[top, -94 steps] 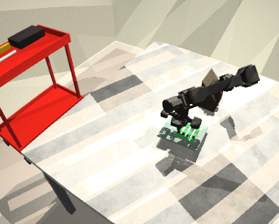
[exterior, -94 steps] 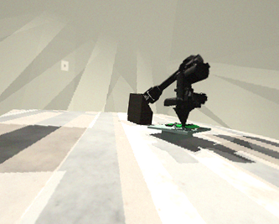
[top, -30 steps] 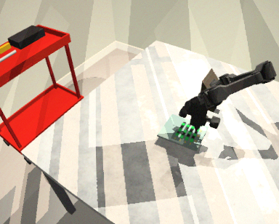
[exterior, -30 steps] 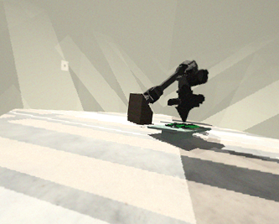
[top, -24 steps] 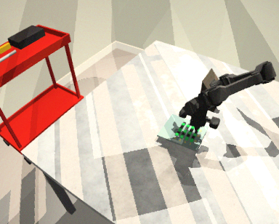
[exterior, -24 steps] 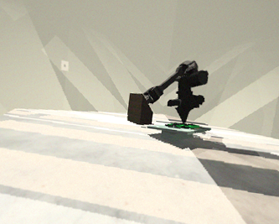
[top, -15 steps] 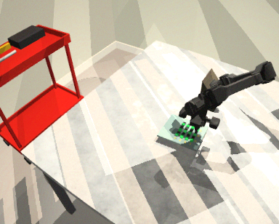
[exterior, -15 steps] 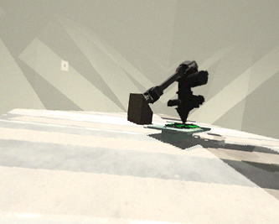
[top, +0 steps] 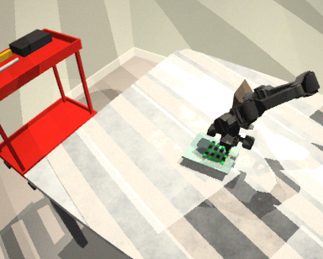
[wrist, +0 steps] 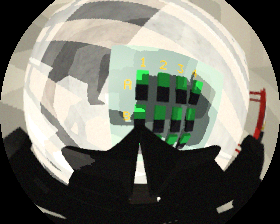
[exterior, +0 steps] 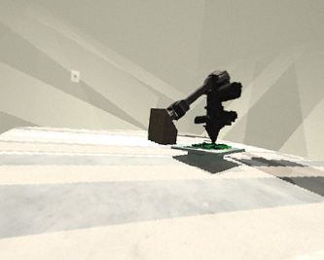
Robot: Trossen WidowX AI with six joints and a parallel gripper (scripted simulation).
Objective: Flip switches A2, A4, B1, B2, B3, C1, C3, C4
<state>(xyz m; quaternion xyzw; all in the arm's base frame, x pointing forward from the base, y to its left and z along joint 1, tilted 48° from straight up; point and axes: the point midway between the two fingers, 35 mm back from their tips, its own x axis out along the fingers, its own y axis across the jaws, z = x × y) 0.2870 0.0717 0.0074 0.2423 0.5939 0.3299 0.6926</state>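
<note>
From the top view, my arm [top: 269, 98] stands on the table, its elbow sticking out toward the right-hand edge of the picture. My pincer [top: 227, 150] [exterior: 213, 142] [wrist: 139, 127] points down at the switch panel [top: 191, 153] [exterior: 206, 150] [wrist: 117, 75], a pale green slab that lies well in from the table's near-left corner and from its long left edge. Beyond that left edge stands a red cart [top: 78, 45] [wrist: 262, 110], with a black box [top: 31, 42] on its top shelf.

In the exterior view, my pincer comes straight down to the panel, its tips at the green and black switches [exterior: 209, 146] [wrist: 160, 112]; whether they touch I cannot tell. A dark brown block [exterior: 162, 126] stands on the table behind the panel, farther from the near edge. A small white plate [exterior: 74, 76] is on the wall.

In the wrist view, my pincer is closed, its tips together, with nothing gripped. They sit at the lower end of switch B1 [wrist: 139, 116], in the panel's first column. Row A shows in full beyond them, A1 [wrist: 142, 85] at its left end; my fingers hide part of the rows below B.
</note>
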